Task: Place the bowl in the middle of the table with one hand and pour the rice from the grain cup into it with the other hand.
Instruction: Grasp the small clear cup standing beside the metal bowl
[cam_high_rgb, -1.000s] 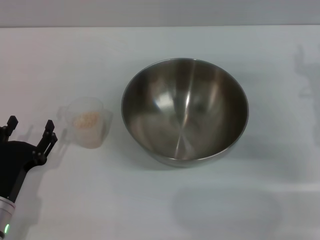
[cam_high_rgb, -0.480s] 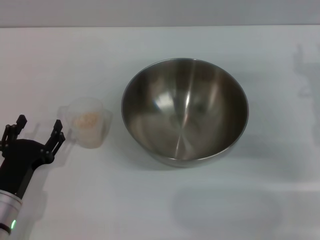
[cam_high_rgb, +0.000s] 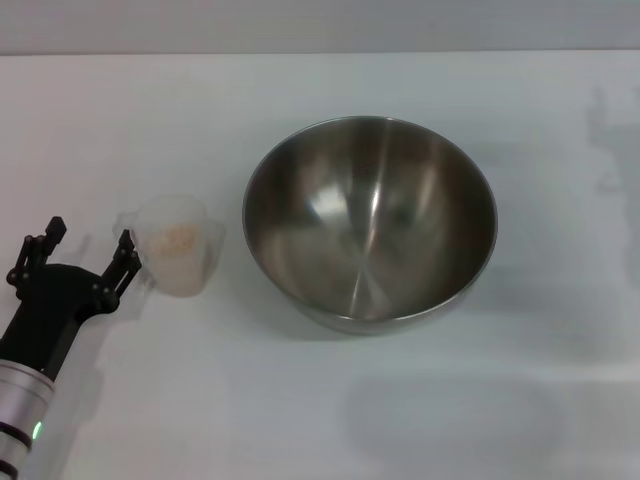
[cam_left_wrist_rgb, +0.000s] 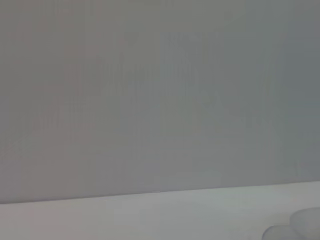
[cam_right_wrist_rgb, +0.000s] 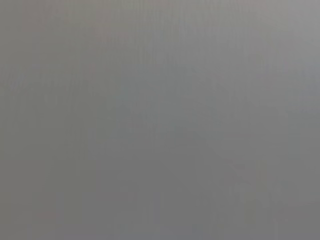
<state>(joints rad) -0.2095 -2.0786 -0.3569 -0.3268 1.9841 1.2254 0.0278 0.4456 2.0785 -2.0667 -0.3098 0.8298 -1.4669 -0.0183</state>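
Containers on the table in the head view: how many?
2. The grain cup, with rice inside, stands at the left, beside the left gripper with its jaws open. The bowl sits mid-table, right of the cup. Nothing appears hidden.

plain grey wall (cam_high_rgb: 320, 25) behind white tabletop (cam_high_rgb: 300, 420); soft even light, faint shadows.

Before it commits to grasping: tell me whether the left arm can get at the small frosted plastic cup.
Probably yes: the open left gripper sits right beside the small frosted plastic cup, nothing between them.
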